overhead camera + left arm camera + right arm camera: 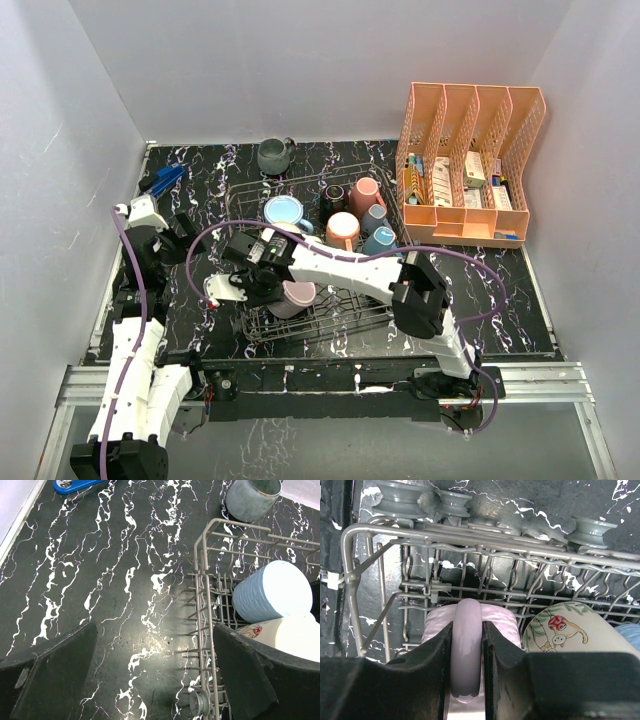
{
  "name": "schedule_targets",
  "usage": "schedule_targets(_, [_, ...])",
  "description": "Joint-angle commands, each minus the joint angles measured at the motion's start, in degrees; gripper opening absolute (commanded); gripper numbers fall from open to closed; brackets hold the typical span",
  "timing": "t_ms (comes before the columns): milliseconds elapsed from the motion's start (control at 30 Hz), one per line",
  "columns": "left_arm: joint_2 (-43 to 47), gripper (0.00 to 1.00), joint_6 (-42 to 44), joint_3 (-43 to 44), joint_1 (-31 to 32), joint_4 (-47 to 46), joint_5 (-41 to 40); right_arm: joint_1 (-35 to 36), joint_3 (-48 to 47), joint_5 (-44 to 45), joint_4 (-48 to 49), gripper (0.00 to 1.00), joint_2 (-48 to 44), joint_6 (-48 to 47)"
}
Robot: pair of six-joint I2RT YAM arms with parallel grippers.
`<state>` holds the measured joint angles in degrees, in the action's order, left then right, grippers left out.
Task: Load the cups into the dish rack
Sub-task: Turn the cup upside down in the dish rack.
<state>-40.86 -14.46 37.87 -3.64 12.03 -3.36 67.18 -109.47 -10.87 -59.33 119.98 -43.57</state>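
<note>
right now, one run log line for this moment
right gripper: shut on mauve mug handle, inside dish rack | left gripper: open, empty, beside rack | grey mug: outside rack

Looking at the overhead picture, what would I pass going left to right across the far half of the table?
blue object → grey mug → black mug → pink mug → orange file organizer

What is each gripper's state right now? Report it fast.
Left gripper: open, holding nothing.
Right gripper: closed on the handle of the pink mug.
</note>
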Motion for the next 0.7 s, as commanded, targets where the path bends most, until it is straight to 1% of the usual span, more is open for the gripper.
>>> schedule_targets(0, [1.35, 0.97, 0.57, 0.17, -0.06, -0.40, -1.28, 0.41, -3.87, -1.02, 1.10, 0.29, 0.98, 1.61])
schedule_targets(400, [1.79, 0.97, 0.66, 0.09, -0.06, -0.43, -1.47, 0.40, -7.72, -5.92, -0.26, 0.42, 2.76, 3.07])
schedule_targets(467, [1.75, 0.97, 0.66, 0.07, -0.07, -0.43, -1.48, 0.41, -8.62, -6.63, -0.72, 0.47, 2.80, 3.13])
schedule_targets(567, [1.75, 0.97, 0.66, 0.11, -0.10, -0.43, -1.23, 0.36, -9.99, -7.11, -1.24, 0.57, 2.72, 3.16])
schedule_targets(667, [1.93, 0.97, 0.66, 0.11, -0.09, -0.51, -1.05, 0.37, -11.78, -7.93, -2.02, 0.63, 2.45, 3.01])
